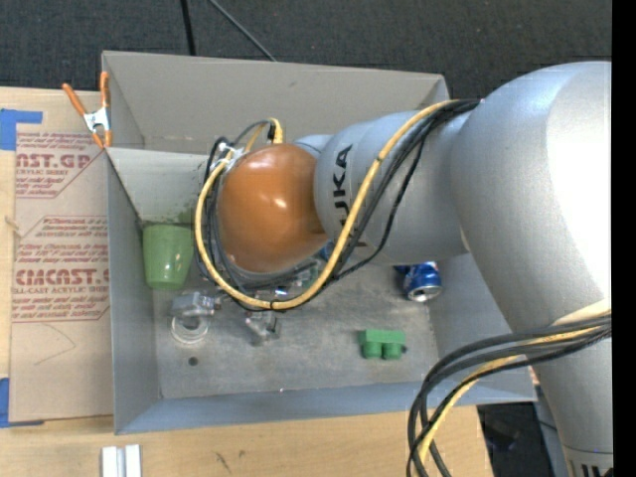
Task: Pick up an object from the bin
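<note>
My gripper [260, 324] pokes out below the orange wrist cover, low over the bin floor at the left middle. Just to its left lies a clear plastic cup [189, 318], close to the gripper; whether they touch I cannot tell. A pale green cup [166, 254] lies on its side against the left wall, above the clear cup. A small green block [382, 344] rests on the floor to the gripper's right, well apart from it.
A blue can [421, 280] lies at the right side of the bin, partly under the arm. A tiny dark speck [194, 361] sits near the front left. The arm and its cover hide the bin's middle.
</note>
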`<state>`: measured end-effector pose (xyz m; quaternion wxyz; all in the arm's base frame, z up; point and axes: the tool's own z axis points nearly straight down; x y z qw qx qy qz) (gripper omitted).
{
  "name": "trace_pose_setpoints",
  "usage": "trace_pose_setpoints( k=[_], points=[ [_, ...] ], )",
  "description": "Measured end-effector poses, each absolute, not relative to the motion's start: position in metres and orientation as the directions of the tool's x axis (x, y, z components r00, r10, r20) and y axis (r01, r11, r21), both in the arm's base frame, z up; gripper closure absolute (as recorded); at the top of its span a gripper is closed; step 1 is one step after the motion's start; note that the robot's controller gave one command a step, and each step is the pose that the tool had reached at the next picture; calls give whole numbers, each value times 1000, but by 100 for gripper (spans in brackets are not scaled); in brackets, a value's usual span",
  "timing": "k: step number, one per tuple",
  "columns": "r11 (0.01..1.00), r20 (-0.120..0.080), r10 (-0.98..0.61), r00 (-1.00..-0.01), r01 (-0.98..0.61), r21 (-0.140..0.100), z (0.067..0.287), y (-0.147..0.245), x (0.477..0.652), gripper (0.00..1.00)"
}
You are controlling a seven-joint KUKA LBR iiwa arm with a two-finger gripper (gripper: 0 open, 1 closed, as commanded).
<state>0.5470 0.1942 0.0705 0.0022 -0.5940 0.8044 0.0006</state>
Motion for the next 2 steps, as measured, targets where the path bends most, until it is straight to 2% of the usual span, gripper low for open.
trace_pose_setpoints(
  k=[1,2],
  points=[
    [295,-17,-956,-294,-956,-7,75,199,549,100],
    [297,-5,-955,-297,-955,-2,93,200,550,100]
  ],
)
